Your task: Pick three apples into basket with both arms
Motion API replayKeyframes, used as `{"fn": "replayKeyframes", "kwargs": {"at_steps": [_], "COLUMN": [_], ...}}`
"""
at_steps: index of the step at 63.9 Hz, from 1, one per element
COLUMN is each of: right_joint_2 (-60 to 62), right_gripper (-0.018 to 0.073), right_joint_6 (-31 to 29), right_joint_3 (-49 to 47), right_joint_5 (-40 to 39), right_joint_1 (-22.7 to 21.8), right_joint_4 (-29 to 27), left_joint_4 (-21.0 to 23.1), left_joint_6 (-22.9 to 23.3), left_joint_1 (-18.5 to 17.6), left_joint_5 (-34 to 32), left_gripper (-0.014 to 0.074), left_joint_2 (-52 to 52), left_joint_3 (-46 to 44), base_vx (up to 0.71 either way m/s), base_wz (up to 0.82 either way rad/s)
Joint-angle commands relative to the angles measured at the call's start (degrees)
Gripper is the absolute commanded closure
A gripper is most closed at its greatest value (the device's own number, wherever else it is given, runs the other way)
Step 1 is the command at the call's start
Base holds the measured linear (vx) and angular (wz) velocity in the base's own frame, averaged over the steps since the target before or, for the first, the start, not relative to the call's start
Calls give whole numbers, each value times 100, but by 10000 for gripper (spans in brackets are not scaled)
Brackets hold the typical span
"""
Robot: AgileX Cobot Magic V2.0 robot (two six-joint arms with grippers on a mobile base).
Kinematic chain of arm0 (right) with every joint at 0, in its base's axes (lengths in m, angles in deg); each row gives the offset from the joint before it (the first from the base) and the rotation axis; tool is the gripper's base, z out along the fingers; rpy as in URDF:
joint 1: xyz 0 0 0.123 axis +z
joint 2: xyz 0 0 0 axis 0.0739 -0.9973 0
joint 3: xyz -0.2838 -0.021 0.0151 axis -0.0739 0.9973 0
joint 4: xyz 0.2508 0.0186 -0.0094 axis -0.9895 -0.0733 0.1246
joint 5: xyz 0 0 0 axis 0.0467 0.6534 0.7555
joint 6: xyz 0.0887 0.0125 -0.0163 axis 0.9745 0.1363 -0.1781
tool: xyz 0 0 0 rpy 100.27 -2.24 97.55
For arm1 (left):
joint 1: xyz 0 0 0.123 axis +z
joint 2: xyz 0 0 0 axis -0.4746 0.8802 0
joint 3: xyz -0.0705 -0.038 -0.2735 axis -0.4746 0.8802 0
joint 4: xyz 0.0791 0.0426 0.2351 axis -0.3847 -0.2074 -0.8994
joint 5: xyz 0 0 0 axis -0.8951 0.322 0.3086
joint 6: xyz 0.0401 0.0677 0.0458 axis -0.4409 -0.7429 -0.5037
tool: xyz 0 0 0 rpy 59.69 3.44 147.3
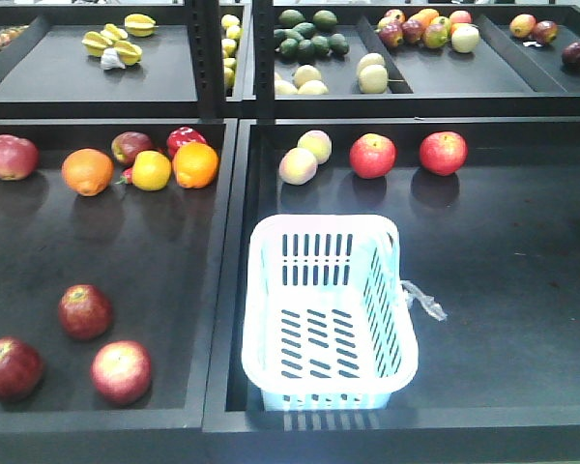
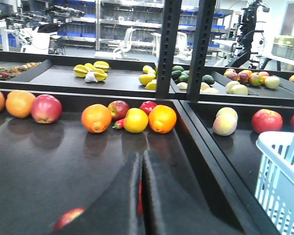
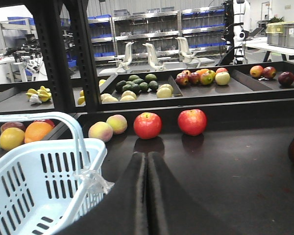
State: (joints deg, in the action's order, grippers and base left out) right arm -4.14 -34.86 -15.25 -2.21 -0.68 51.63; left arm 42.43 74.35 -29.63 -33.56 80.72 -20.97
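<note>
Three dark red apples lie in the left tray's front corner: one (image 1: pixel 85 311) behind, one (image 1: pixel 10 368) at the left edge, one (image 1: pixel 121 371) with a yellowish blush. The pale blue basket (image 1: pixel 324 223) stands empty in the right tray, beside the divider. No arm shows in the front view. In the left wrist view my left gripper (image 2: pixel 141 154) is shut over the left tray, with slivers of red apple (image 2: pixel 68 217) showing beneath it. My right gripper (image 3: pixel 147 155) is shut with nothing in it, just right of the basket (image 3: pixel 39 154).
Oranges (image 1: pixel 87 171), a lemon (image 1: pixel 151 170) and red apples line the left tray's back. Peaches (image 1: pixel 299 165) and two bright red apples (image 1: pixel 372 155) sit behind the basket. A raised black divider (image 1: pixel 227 290) separates the trays. An upper shelf holds more fruit.
</note>
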Motion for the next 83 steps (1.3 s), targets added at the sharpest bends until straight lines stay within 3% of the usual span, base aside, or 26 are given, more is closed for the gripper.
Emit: {"fn": "replayKeyframes", "kwargs": {"at_steps": [1, 83], "right_joint_2": [42, 42], "right_gripper": [568, 568], "right_joint_6": [-35, -35], "right_joint_3": [83, 83], "right_joint_5": [-417, -424], "right_joint_1": [-12, -12], "right_joint_4": [31, 31], "left_joint_4": [52, 52], "left_joint_6": [49, 49], "left_joint_1": [9, 9], "left_joint_5": [-442, -442], "left_gripper": [603, 603], "left_joint_2": [-82, -82], "left_joint_3": [123, 123], "base_vx": [8, 8], "base_wz": [-11, 0]}}
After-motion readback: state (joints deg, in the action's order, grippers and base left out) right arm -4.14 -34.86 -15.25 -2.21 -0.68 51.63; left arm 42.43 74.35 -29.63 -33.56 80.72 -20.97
